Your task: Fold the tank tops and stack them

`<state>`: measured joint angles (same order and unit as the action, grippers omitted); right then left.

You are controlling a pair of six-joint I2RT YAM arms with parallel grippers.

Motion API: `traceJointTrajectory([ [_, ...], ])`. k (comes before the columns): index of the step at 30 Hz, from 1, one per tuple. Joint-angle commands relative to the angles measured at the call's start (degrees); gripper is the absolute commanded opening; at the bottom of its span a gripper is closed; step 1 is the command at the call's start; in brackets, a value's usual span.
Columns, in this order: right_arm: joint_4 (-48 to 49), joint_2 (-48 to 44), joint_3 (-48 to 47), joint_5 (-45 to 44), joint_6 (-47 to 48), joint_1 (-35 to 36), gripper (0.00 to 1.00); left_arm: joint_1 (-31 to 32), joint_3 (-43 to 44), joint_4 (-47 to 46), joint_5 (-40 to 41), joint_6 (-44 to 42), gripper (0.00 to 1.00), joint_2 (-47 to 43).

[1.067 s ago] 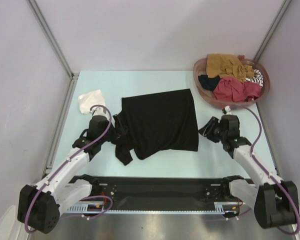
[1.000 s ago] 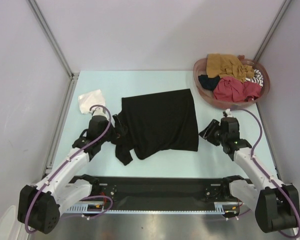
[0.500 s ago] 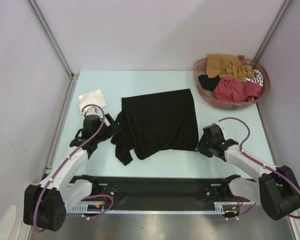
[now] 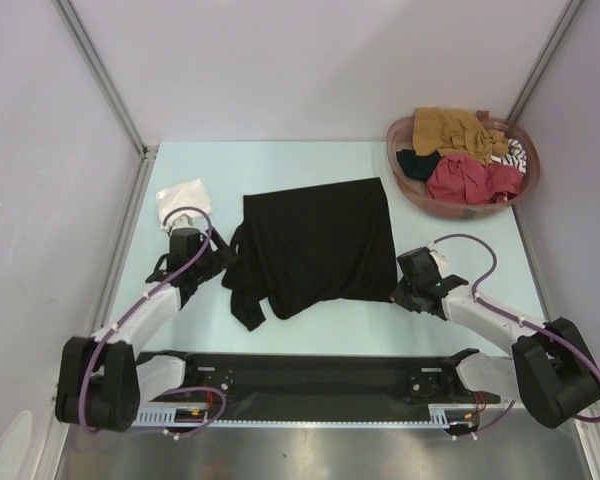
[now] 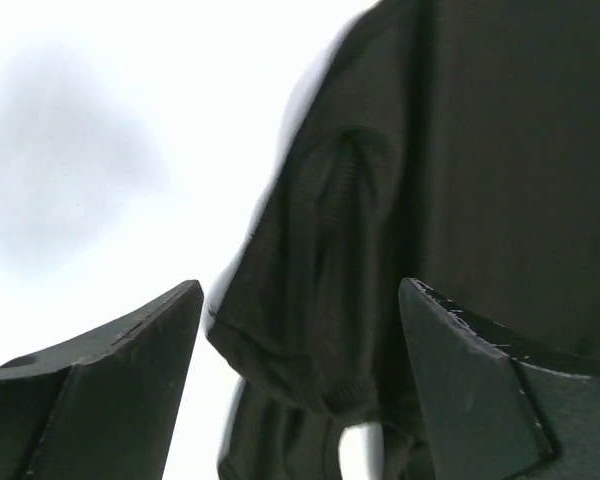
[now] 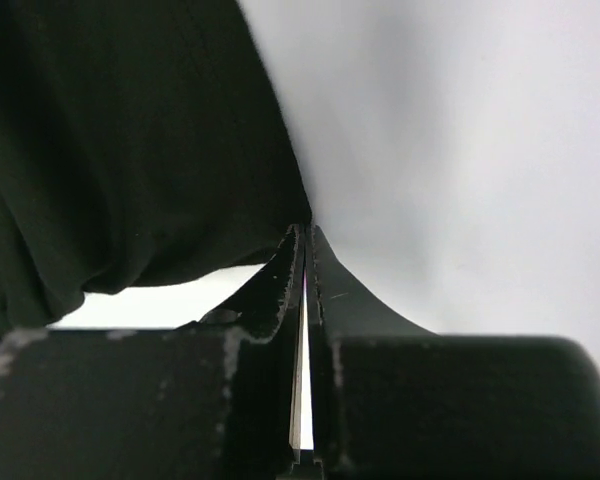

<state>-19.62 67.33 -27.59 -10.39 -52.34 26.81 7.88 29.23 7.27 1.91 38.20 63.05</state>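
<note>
Black tank top [image 4: 320, 245] flat at centre of worktop [image 4: 310, 162], long axis left-right, straps toward left edge | left gripper [image 5: 300, 290] wide open astride strap end, holding nothing | right gripper [image 6: 305, 235] closed at hem corner, hold unclear

You have the black tank top [image 4: 320, 245] spread mostly flat in the middle of the table [image 4: 280, 160]. Its left side is bunched, and a crumpled end trails toward the near edge. The white tank top [image 4: 183, 199] sits folded small, well to its left. In the basket [image 4: 395, 135] at the far right, a mustard-brown top [image 4: 452, 130], a red top [image 4: 470, 180] and a striped top [image 4: 516, 152] lie heaped.
</note>
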Motion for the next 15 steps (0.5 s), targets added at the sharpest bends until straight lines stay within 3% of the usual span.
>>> traceJointTrajectory([
  [1, -4.27, -0.70, -1.67, -3.93, -0.75, -1.40, 0.00, -0.85, -0.76, -6.55, -1.20, 1.62, 0.83, 4.53],
  [7, -8.77, -7.64, -0.09, -5.25, 1.79, -8.77, 0.00, -0.85, 1.25, -9.90, -1.47, 1.62, 0.74, 12.08],
  [11, -8.86, -11.78, 0.96, -3.50, 3.82, -12.13, 0.00, -0.85, 5.65, -8.76, -1.39, 1.00, 0.52, 17.19],
  [15, -9.56, -12.49, 0.79, -3.14, 5.40, -13.97, 0.00, -0.85, 8.03, -8.41, 0.81, 0.74, 0.45, 21.23],
])
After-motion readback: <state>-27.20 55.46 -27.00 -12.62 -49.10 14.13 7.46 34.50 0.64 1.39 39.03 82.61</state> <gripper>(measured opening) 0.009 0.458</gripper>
